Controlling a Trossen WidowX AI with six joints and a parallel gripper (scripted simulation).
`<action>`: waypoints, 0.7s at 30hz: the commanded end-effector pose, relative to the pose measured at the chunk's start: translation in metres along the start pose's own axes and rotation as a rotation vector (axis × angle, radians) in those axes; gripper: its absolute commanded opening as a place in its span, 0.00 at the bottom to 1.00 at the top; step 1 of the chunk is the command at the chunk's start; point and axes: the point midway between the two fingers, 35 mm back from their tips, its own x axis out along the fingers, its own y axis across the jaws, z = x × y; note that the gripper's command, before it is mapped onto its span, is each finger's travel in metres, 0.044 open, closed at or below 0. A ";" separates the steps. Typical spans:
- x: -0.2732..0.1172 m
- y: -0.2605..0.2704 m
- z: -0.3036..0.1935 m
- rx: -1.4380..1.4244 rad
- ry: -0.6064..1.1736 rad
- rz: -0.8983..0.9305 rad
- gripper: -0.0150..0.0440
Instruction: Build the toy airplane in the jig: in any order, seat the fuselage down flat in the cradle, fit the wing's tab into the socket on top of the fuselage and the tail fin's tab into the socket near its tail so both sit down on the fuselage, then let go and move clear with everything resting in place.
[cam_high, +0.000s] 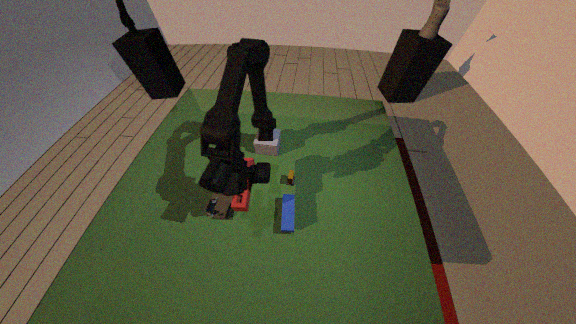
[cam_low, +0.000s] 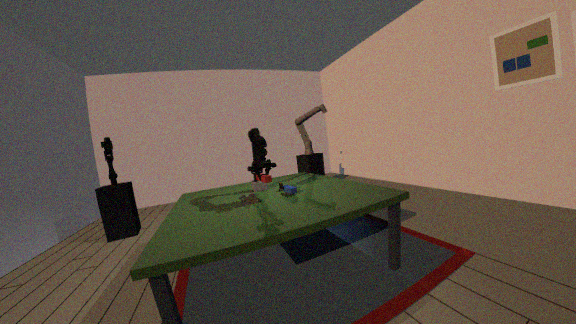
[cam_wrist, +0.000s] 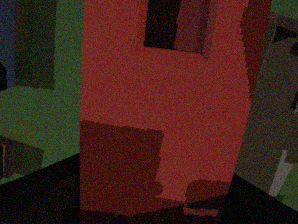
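Fuselage (cam_high: 240, 201) (cam_low: 265, 178) (cam_wrist: 165, 95) is gripped, raised above the green table (cam_high: 320, 270) (cam_low: 240, 225) and not seated in the jig (cam_high: 222, 206) (cam_low: 260, 186) (cam_wrist: 262, 115). The gripper (cam_high: 242, 181) (cam_low: 262, 174) (cam_wrist: 152, 163) is about half open, its fingers closed against the fuselage's sides. From the jig, the wing (cam_high: 288, 213) (cam_low: 290, 190) (cam_wrist: 7, 42) lies beyond the fuselage, with the fin (cam_high: 291, 177) (cam_wrist: 1, 160) near the wing's end, apart from it. Neither is fitted.

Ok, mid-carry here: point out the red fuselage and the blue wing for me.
Red fuselage (cam_high: 242, 204) (cam_low: 266, 178) (cam_wrist: 160, 90): top view, lower end; exterior view, visible end; wrist view, broad face below the opening.
Blue wing (cam_high: 288, 210) (cam_low: 290, 189) (cam_wrist: 6, 35): top view, upper face; exterior view, middle; wrist view, cropped edge.
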 end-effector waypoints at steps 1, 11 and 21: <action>0.007 -0.014 -0.002 0.015 0.002 -0.002 0.25; 0.020 -0.043 -0.009 0.055 0.003 -0.004 0.25; 0.034 -0.071 -0.020 0.095 0.003 -0.006 0.25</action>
